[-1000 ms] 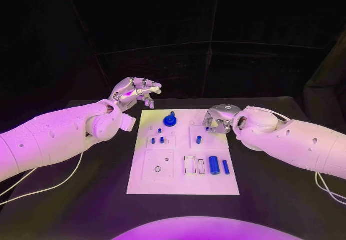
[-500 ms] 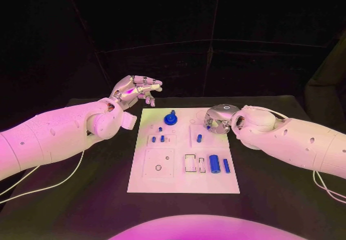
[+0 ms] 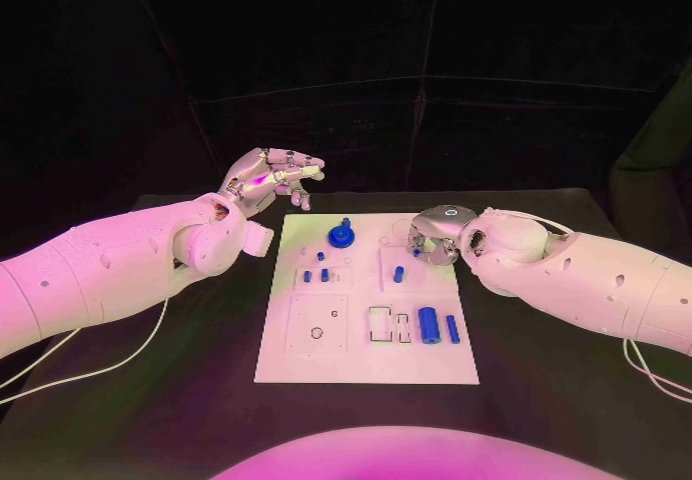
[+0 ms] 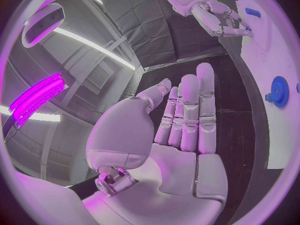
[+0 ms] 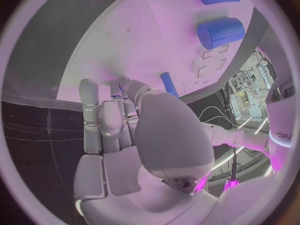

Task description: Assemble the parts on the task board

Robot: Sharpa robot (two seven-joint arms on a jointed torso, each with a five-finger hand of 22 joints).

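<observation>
On the near half of the white rectangular task board (image 3: 366,372), resting on the black table (image 3: 548,400), a fat blue cylinder (image 3: 428,322) and a thinner blue rod (image 3: 453,329) lie flat on their sides, loose, just beside a row of small rectangular cut-outs — I judge these two are not yet fitted. To their left a square white panel with a dark ring-shaped hole (image 3: 315,337) looks unfilled.

Across the middle of the board, two short blue pegs (image 3: 323,275) stand in a smaller panel on the left, a third just behind it, and one blue pin (image 3: 398,276) stands upright in the panel on the right; these appear seated. In the right wrist view that pin rises from the board just beyond the fingertips.

At the far end, a blue toothed gear with a stub on top (image 3: 340,237) sits on the board, seemingly mounted on its post.

The silver right hand (image 3: 436,238) hovers low over the board's far right edge, near the upright pin. Its fingers curl inward with something small and blue seeming to show at them, but whether it grips a part I cannot tell. The silver left hand (image 3: 271,178) is raised beyond the board's far left corner, well clear of it, fingers extended and apart in its own wrist view, holding nothing.

By my reading the task is roughly midway — the far and middle parts are placed, the near ones wait.
</observation>
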